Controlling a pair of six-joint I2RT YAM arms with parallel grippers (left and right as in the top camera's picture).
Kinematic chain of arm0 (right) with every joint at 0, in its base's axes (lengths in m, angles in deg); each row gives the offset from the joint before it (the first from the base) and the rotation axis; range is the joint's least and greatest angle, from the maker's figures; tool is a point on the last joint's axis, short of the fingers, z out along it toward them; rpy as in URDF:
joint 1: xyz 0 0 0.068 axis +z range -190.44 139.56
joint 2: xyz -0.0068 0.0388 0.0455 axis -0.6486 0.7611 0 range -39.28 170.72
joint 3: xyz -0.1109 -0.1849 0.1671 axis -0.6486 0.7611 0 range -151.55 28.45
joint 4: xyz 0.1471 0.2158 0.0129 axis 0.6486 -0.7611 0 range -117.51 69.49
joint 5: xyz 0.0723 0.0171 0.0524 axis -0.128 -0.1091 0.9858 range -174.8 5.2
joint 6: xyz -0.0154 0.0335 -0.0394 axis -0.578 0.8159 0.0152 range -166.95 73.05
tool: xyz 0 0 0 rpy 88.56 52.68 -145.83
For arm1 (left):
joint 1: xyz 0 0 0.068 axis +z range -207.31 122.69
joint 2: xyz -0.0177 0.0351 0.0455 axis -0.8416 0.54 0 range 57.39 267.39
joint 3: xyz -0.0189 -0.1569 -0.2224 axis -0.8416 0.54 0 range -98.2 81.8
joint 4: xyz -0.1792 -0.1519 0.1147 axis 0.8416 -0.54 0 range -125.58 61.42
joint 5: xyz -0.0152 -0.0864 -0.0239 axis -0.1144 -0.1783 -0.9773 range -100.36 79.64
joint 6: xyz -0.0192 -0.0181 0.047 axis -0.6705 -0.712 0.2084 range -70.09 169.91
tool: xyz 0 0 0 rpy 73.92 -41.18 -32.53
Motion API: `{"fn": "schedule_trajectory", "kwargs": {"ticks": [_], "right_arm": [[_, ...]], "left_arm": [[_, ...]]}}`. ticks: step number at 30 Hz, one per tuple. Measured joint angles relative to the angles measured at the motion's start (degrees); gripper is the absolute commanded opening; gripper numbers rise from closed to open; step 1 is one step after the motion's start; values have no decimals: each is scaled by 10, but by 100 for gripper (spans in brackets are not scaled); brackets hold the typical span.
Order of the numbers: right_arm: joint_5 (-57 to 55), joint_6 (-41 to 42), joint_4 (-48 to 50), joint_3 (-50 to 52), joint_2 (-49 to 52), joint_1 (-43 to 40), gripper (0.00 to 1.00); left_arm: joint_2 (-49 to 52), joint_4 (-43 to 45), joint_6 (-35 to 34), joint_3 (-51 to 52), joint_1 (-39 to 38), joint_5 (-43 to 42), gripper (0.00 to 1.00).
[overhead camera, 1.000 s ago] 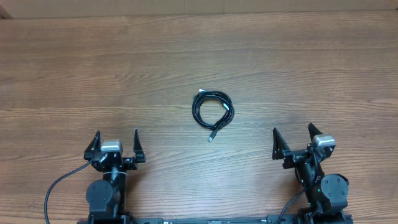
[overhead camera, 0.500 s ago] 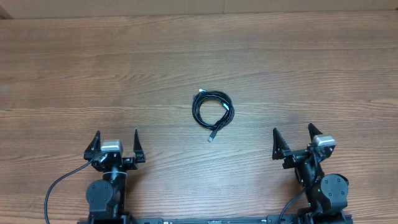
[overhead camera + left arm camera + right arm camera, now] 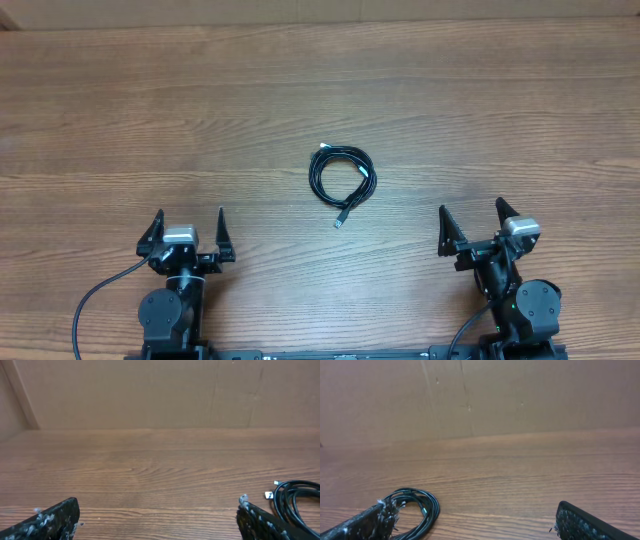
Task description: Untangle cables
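Cables (image 3: 341,177) are seen bunched into one small black coil approx. in the middle of the table (image 3: 150,100), lying flat on the wood. A far plug end (image 3: 322,147) is poked out at the coil's upper-left edge. A near plug end (image 3: 339,222) is trailed out on a short tail toward the robot side. How many cords are in the bundle can't be told from overhead, too thin & overlapped.

Left end effector (image 3: 188,213) is sat at the near edge of the table, left of the coil & well apart from it. Its jaws are spread wide w/ nothing between them. In the left wrist view its fingers (image 3: 55,517) are seen at the bottom corners w/ bare wood between. The coil is caught at the far right of that pic, beyond the right-hand finger.

Right end effector (image 3: 470,207) is sat at the near edge on the other side, also well apart from the coil, w/ jaws likewise spread wide & empty. In the right wrist view the coil is seen low on the left, just past the left-hand finger tip. From overhead it's clearly not touched.

Brown cardboard wall (image 3: 150,390) is seen standing at the far edge of the table in both wrist views.
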Motion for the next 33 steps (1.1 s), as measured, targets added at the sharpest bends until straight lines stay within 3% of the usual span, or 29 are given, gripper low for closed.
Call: {"fn": "schedule_trajectory", "kwargs": {"ticks": [9, 15, 19, 26, 33], "right_arm": [[0, 0, -1, 0, 0, 0, 100], [0, 0, -10, -2, 1, 0, 100], [-2, 1, -22, -33, 27, 0, 100], [-2, 13, -46, -182, 165, 0, 100], [-2, 21, -227, -431, 405, 0, 100]], "left_arm": [[0, -3, -6, 0, 0, -1, 100], [29, -108, -5, -53, 0, 0, 100], [90, -133, -4, -116, 0, -1, 100], [234, -142, -16, -272, 0, -10, 100], [418, -234, -22, -481, 0, -130, 100]]}}
